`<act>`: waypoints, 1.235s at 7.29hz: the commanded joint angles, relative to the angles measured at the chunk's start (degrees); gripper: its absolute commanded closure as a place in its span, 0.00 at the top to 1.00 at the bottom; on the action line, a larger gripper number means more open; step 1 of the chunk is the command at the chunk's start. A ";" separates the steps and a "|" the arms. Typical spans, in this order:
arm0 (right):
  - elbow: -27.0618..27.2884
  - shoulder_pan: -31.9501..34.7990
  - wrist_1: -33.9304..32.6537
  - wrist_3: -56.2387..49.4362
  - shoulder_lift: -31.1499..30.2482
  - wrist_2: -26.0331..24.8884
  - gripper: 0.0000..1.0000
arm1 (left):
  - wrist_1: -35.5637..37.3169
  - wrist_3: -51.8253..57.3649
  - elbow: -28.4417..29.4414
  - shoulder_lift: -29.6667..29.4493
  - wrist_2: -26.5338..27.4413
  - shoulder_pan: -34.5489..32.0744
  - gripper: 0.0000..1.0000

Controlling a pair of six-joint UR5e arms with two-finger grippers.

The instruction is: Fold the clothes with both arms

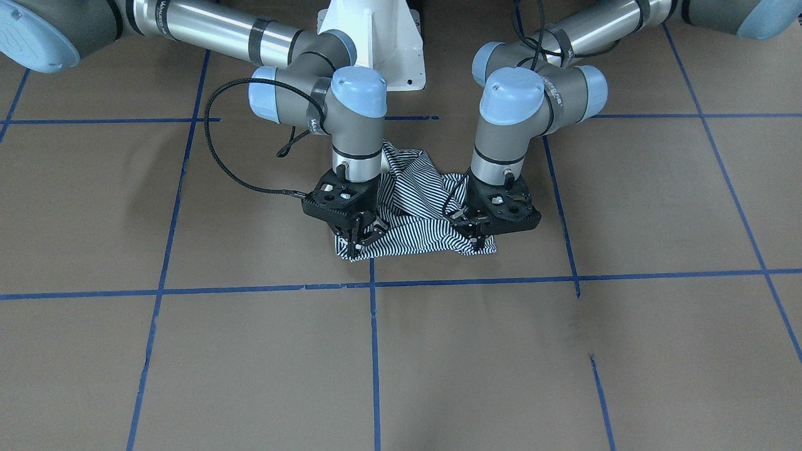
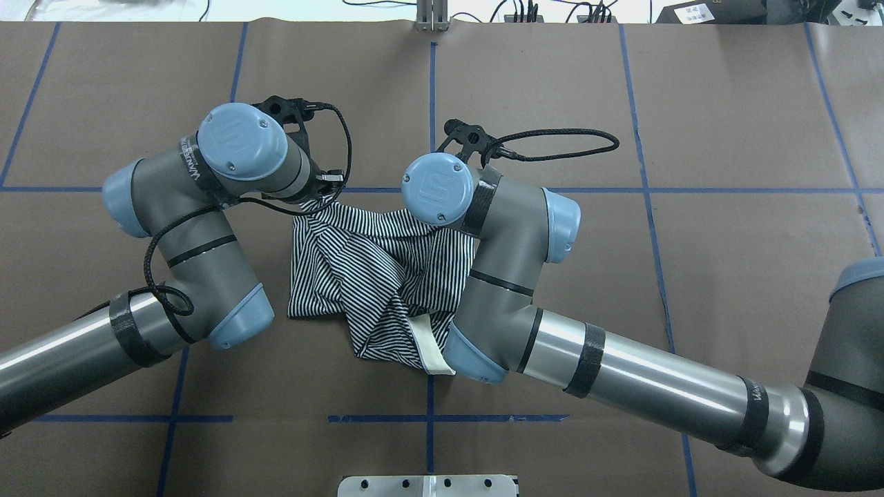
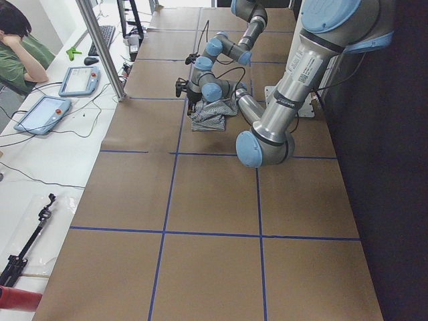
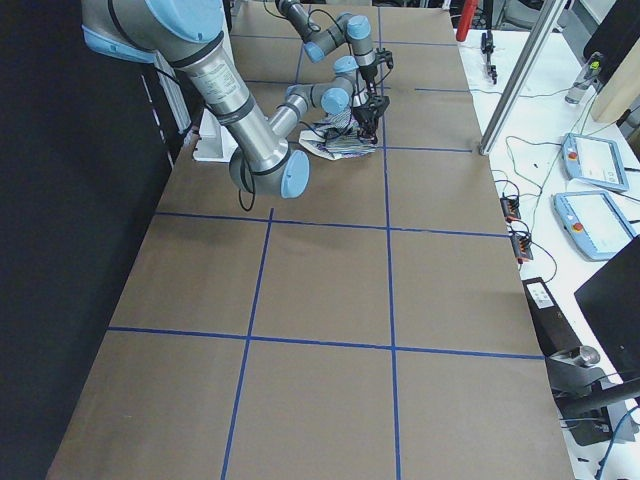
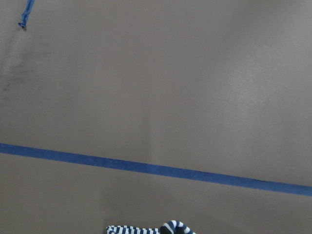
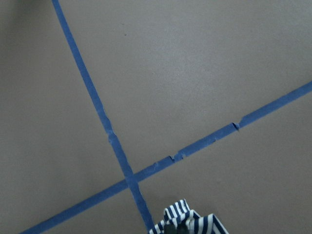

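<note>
The striped shirt (image 1: 416,200) lies crumpled on the brown table between both arms, with its cream collar (image 2: 431,348) toward the robot. In the front-facing view my left gripper (image 1: 478,241) is shut on the shirt's far edge at one corner. My right gripper (image 1: 355,244) is shut on the other far corner. Both point down at a slant, low over the table. Each wrist view shows only a bunched bit of striped cloth (image 5: 151,228) (image 6: 187,222) at its bottom edge. From overhead, the wrists partly hide both grippers.
Blue tape lines (image 1: 376,285) grid the table just beyond the shirt's far edge. The white pedestal base (image 1: 376,37) stands behind the shirt. A side bench with tablets (image 3: 40,114) and a seated person (image 3: 17,40) lies past the table's far edge.
</note>
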 commanded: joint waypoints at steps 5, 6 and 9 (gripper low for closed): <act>11.27 2.75 -10.02 -6.73 1.26 9.08 1.00 | -0.86 26.37 -7.18 6.48 -8.03 -8.30 1.00; 16.11 -1.26 -16.43 -6.73 0.73 8.99 1.00 | -0.94 26.21 -7.19 6.40 -8.03 -8.39 1.00; 17.39 -10.94 -20.01 -8.83 -1.46 9.08 0.99 | -0.94 25.60 -7.27 6.32 -8.03 -8.31 1.00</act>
